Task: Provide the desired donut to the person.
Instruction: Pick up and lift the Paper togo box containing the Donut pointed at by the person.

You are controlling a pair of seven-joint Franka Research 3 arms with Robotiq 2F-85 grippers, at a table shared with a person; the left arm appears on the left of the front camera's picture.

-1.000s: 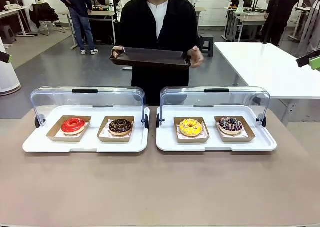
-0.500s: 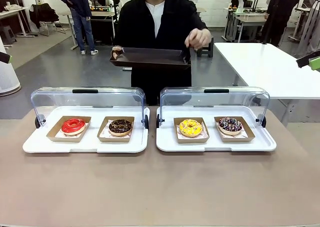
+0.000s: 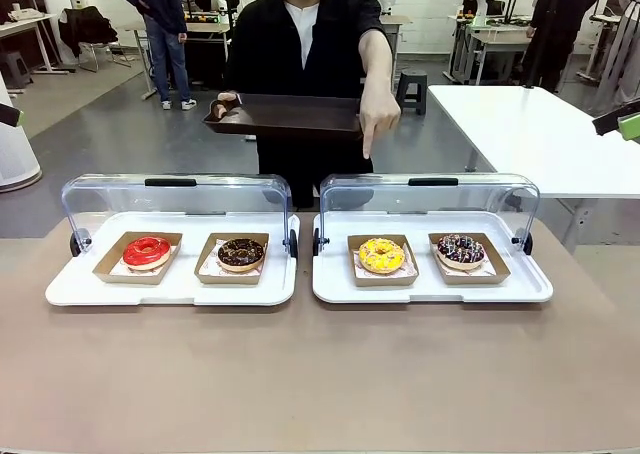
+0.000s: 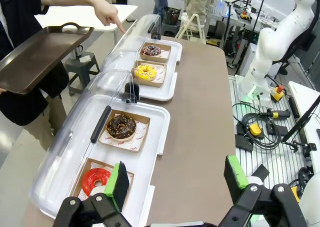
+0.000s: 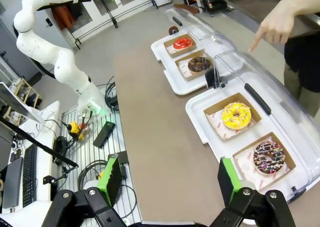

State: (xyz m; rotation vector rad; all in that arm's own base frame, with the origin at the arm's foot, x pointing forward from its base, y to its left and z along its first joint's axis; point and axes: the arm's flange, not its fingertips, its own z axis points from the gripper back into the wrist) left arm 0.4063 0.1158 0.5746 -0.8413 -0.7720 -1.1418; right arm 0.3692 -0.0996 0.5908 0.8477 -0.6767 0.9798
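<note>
Across the worktop, the person holds a dark tray in one hand and points the other hand down at the yellow donut. The left tool hangs released with its jaws wide. The red donut lies beside one finger, and the yellow donut sits far ahead. The right tool is likewise released, with the yellow donut ahead of it, just past a sprinkled donut.

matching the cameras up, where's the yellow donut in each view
front view: yellow donut, just right of centre
left wrist view: yellow donut, upper middle
right wrist view: yellow donut, right of centre
shared landmark: the person's pointing hand, higher up in every view
</note>
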